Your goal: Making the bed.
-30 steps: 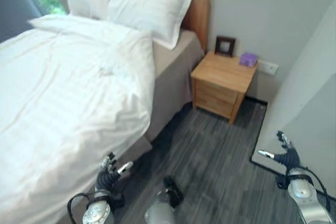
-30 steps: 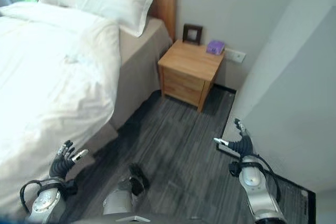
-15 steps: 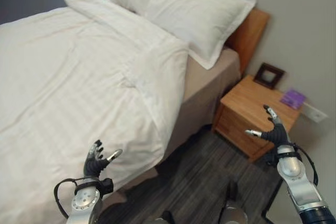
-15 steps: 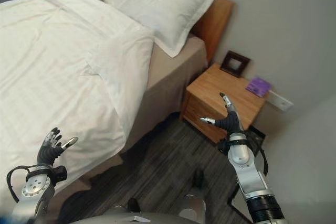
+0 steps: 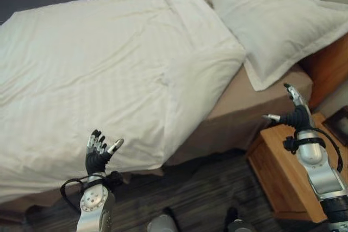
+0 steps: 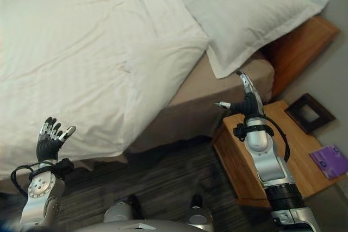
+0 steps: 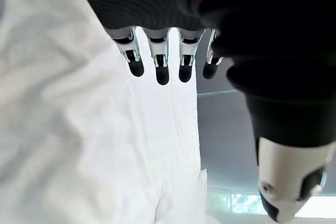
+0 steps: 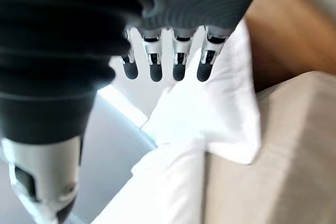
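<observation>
The white striped duvet (image 5: 103,69) lies spread over most of the bed, its top corner turned back near the large white pillow (image 6: 244,9), which rests at the head against the wooden headboard (image 6: 302,44). A strip of bare beige mattress (image 6: 201,99) shows beside the folded corner, so the cover appears mostly laid but not yet drawn up and smoothed at that corner; this is a judgement from the present lie of the cloth. The left hand (image 5: 99,153) hangs with relaxed, spread fingers just off the duvet's hanging side edge, grasping nothing. The right hand (image 6: 246,101), likewise released and empty, is raised near the mattress corner, above the light wooden bedside table (image 6: 261,161). The table crowds the right arm's side; dark plank floor (image 5: 179,188) leaves freer room along the bed's flank.
</observation>
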Tool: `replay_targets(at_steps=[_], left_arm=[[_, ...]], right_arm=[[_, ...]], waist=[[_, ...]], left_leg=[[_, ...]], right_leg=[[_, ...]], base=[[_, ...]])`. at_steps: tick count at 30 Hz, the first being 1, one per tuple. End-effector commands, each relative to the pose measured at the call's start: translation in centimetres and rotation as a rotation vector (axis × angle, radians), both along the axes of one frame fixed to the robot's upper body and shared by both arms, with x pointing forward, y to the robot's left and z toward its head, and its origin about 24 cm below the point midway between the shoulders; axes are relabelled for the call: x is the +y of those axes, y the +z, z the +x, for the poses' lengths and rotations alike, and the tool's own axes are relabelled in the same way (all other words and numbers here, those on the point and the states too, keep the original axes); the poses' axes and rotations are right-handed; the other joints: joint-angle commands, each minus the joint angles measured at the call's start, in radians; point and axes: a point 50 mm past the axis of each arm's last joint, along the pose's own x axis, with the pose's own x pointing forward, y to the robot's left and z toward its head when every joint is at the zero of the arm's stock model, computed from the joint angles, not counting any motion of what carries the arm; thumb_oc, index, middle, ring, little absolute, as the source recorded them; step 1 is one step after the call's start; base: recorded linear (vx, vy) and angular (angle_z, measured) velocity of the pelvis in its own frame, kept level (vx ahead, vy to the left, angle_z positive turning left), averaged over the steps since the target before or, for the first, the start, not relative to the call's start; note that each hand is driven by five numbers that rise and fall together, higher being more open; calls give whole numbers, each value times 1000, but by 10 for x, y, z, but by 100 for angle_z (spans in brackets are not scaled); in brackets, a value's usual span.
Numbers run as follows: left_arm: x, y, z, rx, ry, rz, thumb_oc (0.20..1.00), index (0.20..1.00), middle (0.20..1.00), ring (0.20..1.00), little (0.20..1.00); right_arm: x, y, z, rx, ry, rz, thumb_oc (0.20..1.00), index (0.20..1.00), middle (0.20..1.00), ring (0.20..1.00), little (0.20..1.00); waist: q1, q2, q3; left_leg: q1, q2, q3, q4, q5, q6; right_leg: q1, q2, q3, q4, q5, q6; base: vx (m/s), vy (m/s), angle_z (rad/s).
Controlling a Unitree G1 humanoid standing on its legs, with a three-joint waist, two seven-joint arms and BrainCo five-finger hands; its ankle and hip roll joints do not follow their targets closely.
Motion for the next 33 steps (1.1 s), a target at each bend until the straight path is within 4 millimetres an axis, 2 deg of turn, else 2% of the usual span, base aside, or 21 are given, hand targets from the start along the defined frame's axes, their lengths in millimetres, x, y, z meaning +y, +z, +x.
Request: replay_targets(at_steps=[1,2,3,6,7,8,10,12,17,19,21,22,23,24,26,27,29,31,33], left_arm=[[24,45,11,-107,-31,180,1000,1000,1000,1000,1000],[25,48,15,-114,-34,194,1000,1000,1000,1000,1000],[30,46,18,-85,-23,210,1000,1000,1000,1000,1000],[32,44,19,-68,-27,213,1000,1000,1000,1000,1000],[32,44,19,-68,-27,213,1000,1000,1000,1000,1000],[33,46,21,-73,-31,229,1000,1000,1000,1000,1000],[37,47,23,-71,-8,242,1000,1000,1000,1000,1000],[44,47,20,-71,36,249,1000,1000,1000,1000,1000],[49,37,12,-37,67,230,1000,1000,1000,1000,1000],[45,30,9,-19,60,204,1000,1000,1000,1000,1000],[41,29,16,-33,62,167,1000,1000,1000,1000,1000],[35,23,21,-26,55,125,1000,1000,1000,1000,1000],[35,23,22,-29,56,123,1000,1000,1000,1000,1000],[36,23,22,-31,68,118,1000,1000,1000,1000,1000],[36,24,22,-28,40,122,1000,1000,1000,1000,1000],[38,21,20,-7,41,126,1000,1000,1000,1000,1000],[41,28,24,-24,22,145,1000,1000,1000,1000,1000],[47,36,30,-35,2,180,1000,1000,1000,1000,1000],[50,36,29,-29,8,185,1000,1000,1000,1000,1000]], right_arm=[[9,18,5,-93,44,-31,1000,1000,1000,1000,1000],[11,19,7,-94,45,-26,1000,1000,1000,1000,1000],[15,19,9,-103,45,-13,1000,1000,1000,1000,1000],[20,24,12,-124,57,-38,1000,1000,1000,1000,1000],[21,24,13,-124,57,-38,1000,1000,1000,1000,1000],[23,31,18,-146,54,-88,1000,1000,1000,1000,1000],[30,41,27,-184,63,-128,1000,1000,1000,1000,1000],[40,51,38,-203,83,-195,1000,1000,1000,1000,1000],[43,68,45,-242,83,-302,1000,1000,1000,1000,1000],[51,76,50,-273,94,-326,1000,1000,1000,1000,1000],[59,78,59,-266,103,-339,1000,1000,1000,1000,1000],[59,73,69,-214,82,-368,1000,1000,1000,1000,1000],[60,74,71,-217,82,-370,1000,1000,1000,1000,1000],[55,67,74,-187,61,-376,1000,1000,1000,1000,1000],[44,55,79,-113,24,-422,1000,1000,1000,1000,1000],[47,57,81,-112,32,-438,1000,1000,1000,1000,1000],[37,62,90,-89,-22,-469,1000,1000,1000,1000,1000],[34,86,104,-106,-61,-515,1000,1000,1000,1000,1000],[37,93,108,-112,-62,-529,1000,1000,1000,1000,1000]], waist=[[6,-40,-20],[-6,-47,-7],[-22,-52,4],[-24,-54,0],[-26,-51,0],[-34,-60,-9],[-43,-63,-18],[-31,-73,-37],[-30,-41,-59],[-16,-23,-47],[5,-27,-9],[29,-42,14],[25,-42,14],[34,-41,19],[29,-22,16],[42,-15,19],[48,-2,25],[64,4,32],[67,10,31]], left_leg=[[102,19,-123,-71,-5,-8],[109,14,-138,-95,7,-3],[118,22,-167,-127,15,-7],[135,34,-189,-147,11,-28],[137,38,-191,-149,10,-30],[150,35,-206,-159,-1,-44],[174,47,-206,-165,-17,-60],[189,65,-196,-144,-23,-83],[199,120,-189,-97,9,-115],[159,145,-214,20,64,-123],[71,132,-282,145,92,-117],[-3,91,-297,123,49,-96],[-7,87,-299,128,43,-93],[-32,63,-311,97,27,-86],[-6,103,-238,13,38,-92],[11,98,-245,-22,51,-90],[27,112,-214,-75,83,-103],[10,109,-215,-109,101,-111],[10,109,-212,-126,109,-112]], right_leg=[[-137,-155,46,285,26,76],[-182,-172,87,353,57,92],[-231,-158,194,361,63,105],[-259,-131,275,232,19,86],[-252,-127,270,223,20,85],[-261,-108,297,120,27,91],[-254,-106,290,37,64,102],[-220,-109,271,-7,91,106],[-180,-67,253,-20,72,83],[-132,-28,232,-43,42,45],[-104,-21,212,-48,21,18],[-89,-23,197,-52,12,12],[-90,-28,195,-51,9,15],[-84,-21,195,-52,4,18],[-70,-18,159,-50,-20,23],[-80,-8,164,-48,-24,22],[-95,-7,146,-48,-20,21],[-134,-10,139,-52,-8,31],[-148,-11,140,-52,-2,35]], base=[[55,12,167],[30,-74,157],[49,-127,124],[136,-131,108],[232,-165,69],[246,-185,37],[297,-259,26],[253,-249,6],[179,-154,-10],[110,-169,-23],[84,-181,-21],[99,-122,-10],[155,-73,18],[117,-4,25],[135,37,8],[71,26,7],[-1,-19,34],[13,0,18],[44,8,6]])
